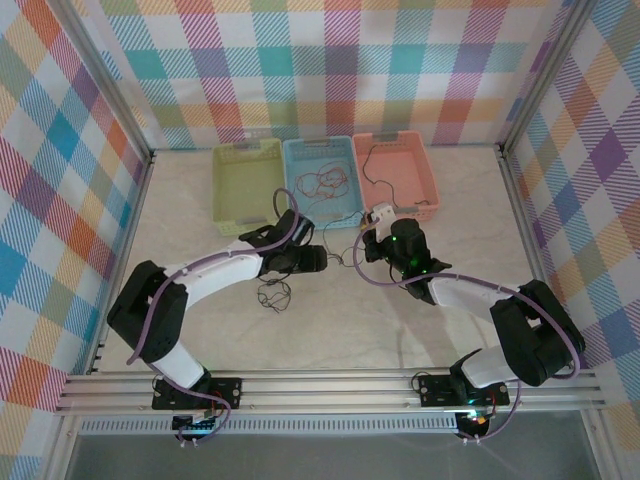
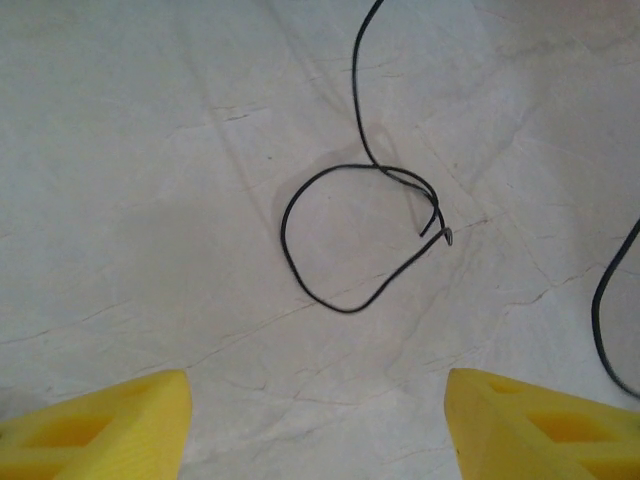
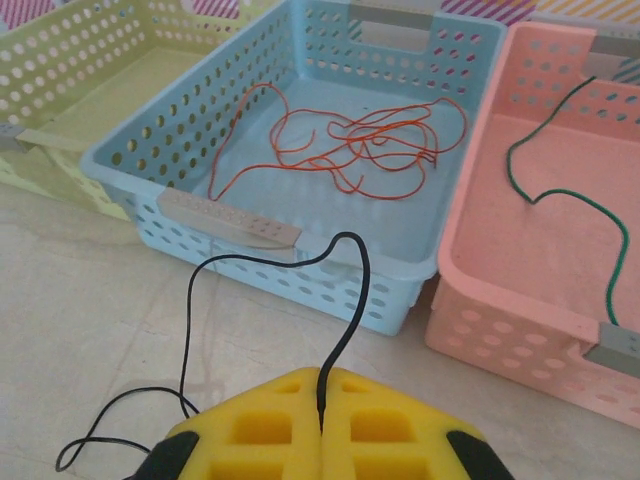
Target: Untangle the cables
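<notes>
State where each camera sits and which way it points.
Top external: above, behind the bases, looking down on table, arms, three baskets.
Left wrist: looking straight down past the open left hand at a black cable loop.
Right wrist: low, facing the baskets; right hand shut on a black cable.
Shared: top and right wrist both show the red cable in the blue basket.

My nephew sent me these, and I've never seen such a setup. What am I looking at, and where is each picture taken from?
Two robot arms sit bolted to a table. One picture looks down from above; the other two come from cameras on each wrist. The right pincer is shut on a black cable that trails onto the table. The left pincer stands open above a black loop lying flat. Beyond, the blue basket holds a red cable, the pink basket a green cable.
</notes>
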